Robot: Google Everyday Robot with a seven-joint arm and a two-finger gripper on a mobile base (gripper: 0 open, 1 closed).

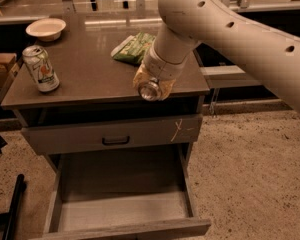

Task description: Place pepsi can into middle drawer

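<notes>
Can: tipped on its side, shiny silver top facing me, clasped in gripper at the tabletop's front edge. Drawer: pulled open, pale grey floor showing, low down, well below the can.

On the desk, a white soda can with green and orange print stands upright near the left edge. A pale bowl sits at the far left corner. A green snack bag lies just beyond the end effector, which is at the near right edge. Below, a closed drawer front carries a black handle and a pale scratch.
</notes>
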